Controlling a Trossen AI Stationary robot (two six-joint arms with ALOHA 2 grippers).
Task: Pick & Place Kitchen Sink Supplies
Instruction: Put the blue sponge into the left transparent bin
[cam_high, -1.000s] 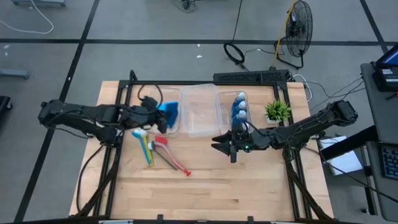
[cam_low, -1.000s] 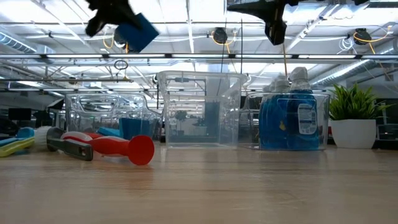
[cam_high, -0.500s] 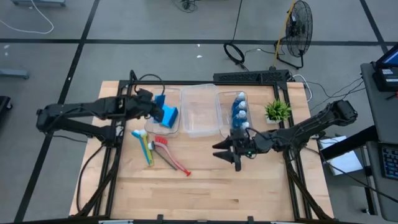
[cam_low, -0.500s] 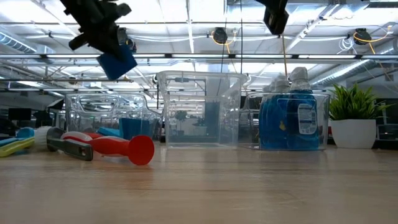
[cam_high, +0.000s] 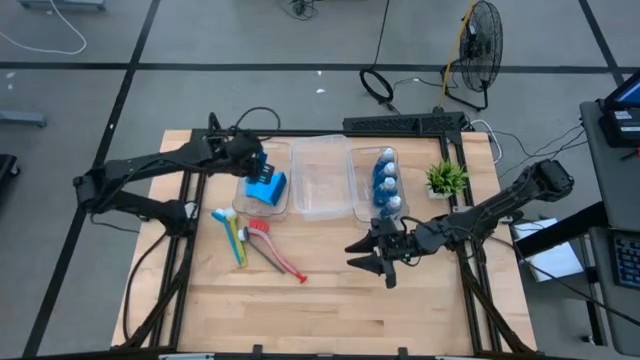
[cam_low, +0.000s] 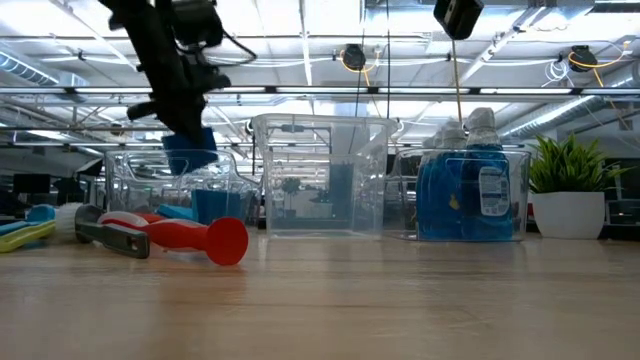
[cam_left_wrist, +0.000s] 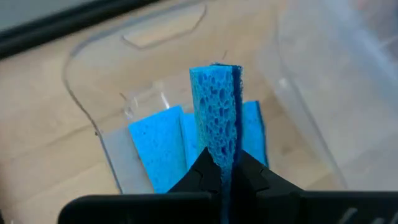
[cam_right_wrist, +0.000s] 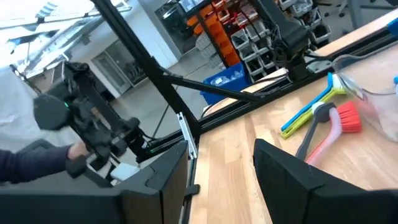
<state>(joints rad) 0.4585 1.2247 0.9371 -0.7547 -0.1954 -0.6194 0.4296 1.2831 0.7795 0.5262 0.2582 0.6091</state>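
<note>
My left gripper (cam_high: 256, 166) is shut on a blue sponge (cam_left_wrist: 214, 106) and holds it over the left clear bin (cam_high: 283, 207). More blue sponges (cam_left_wrist: 155, 148) rest on that bin's floor. The blue-and-white bottles (cam_high: 385, 181) stand upright in the right clear bin (cam_low: 470, 190). Red (cam_high: 278, 252), yellow-green (cam_high: 238, 243) and light blue (cam_high: 224, 216) dish brushes lie flat on the table in front of the left bin. Over the table's near right part, my right gripper (cam_high: 373, 262) hangs open and empty. My left gripper pinches the sponge's two broad faces (cam_left_wrist: 216, 148) between its two fingers, near one end. The fingers slant steeply down from the table's left. The sponge sticks out beyond the fingertips, edge-on to the wrist camera, clear of the sponges below and about level with the bin's rim (cam_low: 190, 150).
An empty clear bin (cam_high: 322, 180) stands between the two filled ones. A small potted plant (cam_high: 446, 178) sits at the far right. Bare wood stretches along the near edge. In the right wrist view a person's sleeve shows beyond the table.
My left gripper has swung toward the table's far edge over the left bin, sunk and tipped more steeply down, carrying the sponge from high above to the bin's rim. My right gripper has drifted a little toward the near edge.
</note>
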